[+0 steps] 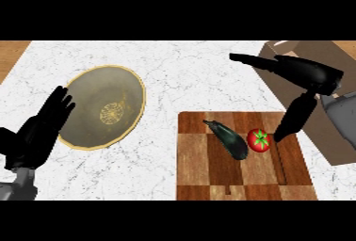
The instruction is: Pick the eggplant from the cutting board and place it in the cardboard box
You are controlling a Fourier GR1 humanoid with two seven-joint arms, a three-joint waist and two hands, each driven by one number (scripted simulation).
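Lying nearest, at the lower right of the marble counter (188, 75), is one wooden cutting board (208, 160) of checkered light and dark blocks, and on it rest one eggplant (230, 139) and one tomato (259, 140). The eggplant, dark and slender, lies slantwise on the board's far half, its stem end pointing far-left, and the red tomato sits just beside it on the right, touching or nearly so. At the near left the left hand (38, 129) shows with fingers straight and relaxed, holding nothing, its fingertips at the left rim of the single round plate (104, 107), which is olive with a gold edge and a gold pattern at its middle. Farther right, the right hand (309, 75) hangs over the board's far right corner, released, fingers spread and clasping nothing; one long finger reaches down toward the board just right of the tomato, so the eggplant lies to the left of that hand, apart from it, with the tomato between. Behind that hand, at the far right edge, stands one cardboard box (330, 49).
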